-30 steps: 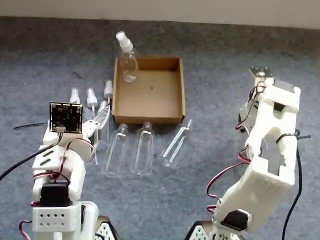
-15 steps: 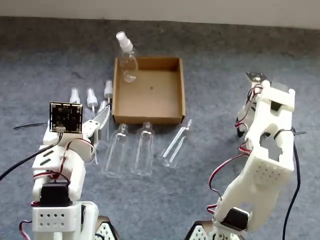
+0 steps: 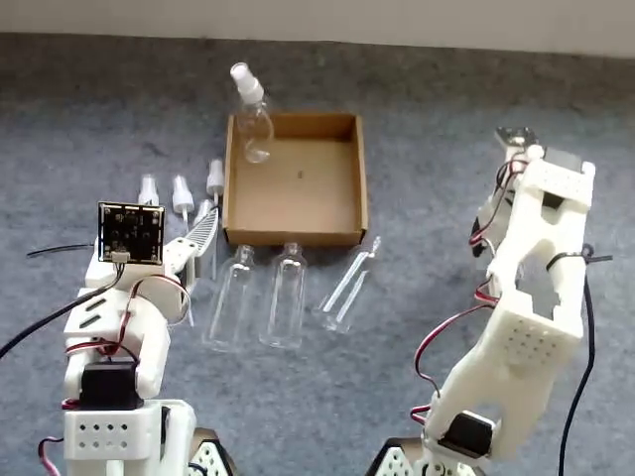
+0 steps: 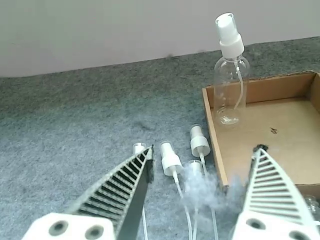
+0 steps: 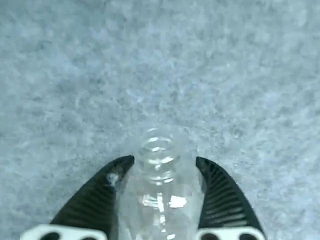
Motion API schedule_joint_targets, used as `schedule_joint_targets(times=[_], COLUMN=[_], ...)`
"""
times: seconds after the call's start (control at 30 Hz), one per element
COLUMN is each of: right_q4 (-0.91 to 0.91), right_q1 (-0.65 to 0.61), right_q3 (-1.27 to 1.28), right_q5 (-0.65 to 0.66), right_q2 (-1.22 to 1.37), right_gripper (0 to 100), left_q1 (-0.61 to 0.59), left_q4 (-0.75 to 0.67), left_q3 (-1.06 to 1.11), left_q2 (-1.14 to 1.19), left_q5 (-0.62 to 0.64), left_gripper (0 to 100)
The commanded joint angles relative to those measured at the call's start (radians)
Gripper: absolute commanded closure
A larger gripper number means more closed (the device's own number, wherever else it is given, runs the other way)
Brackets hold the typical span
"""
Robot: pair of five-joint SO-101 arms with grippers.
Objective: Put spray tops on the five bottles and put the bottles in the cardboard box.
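One capped bottle (image 3: 253,124) is set upright in the box (image 3: 296,236), at its 11 o'clock corner. Three uncapped bottles (image 3: 260,297) are laid at its 6 o'clock, loose tops (image 3: 182,193) at 9. A fifth bottle (image 5: 159,190) is pinched by the right gripper (image 5: 164,160); the left gripper (image 4: 203,150) is spread. Most is judged undone.

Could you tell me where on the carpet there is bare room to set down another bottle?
The carpet between the cardboard box and the right arm is bare, as is most of the box floor beyond the capped bottle in its corner. Crowded: spray tops left of the box, lying bottles in front.
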Motion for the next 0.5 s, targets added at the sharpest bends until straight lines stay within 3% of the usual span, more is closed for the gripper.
schedule_joint_targets(times=[0.0,0.13,0.3,0.47], right_q4=[0.131,0.252,0.309,0.309], right_q1=[0.002,0.004,-0.001,-0.031], right_q3=[-0.211,-0.409,-0.576,-0.384], right_q5=[0.006,-0.034,-0.091,-0.1], right_q2=[-0.021,-0.021,-0.051,-0.236], right_gripper=[99.6,99.5,99.5,99.5], left_q1=[0.004,-0.064,-0.125,-0.209], left_q4=[-0.014,0.043,0.212,0.43], left_q3=[-0.015,-0.093,-0.328,-0.657], left_q2=[-0.001,0.044,0.328,0.662], left_q5=[-0.008,-0.005,-0.008,-0.061], left_gripper=[72,72,72,72])
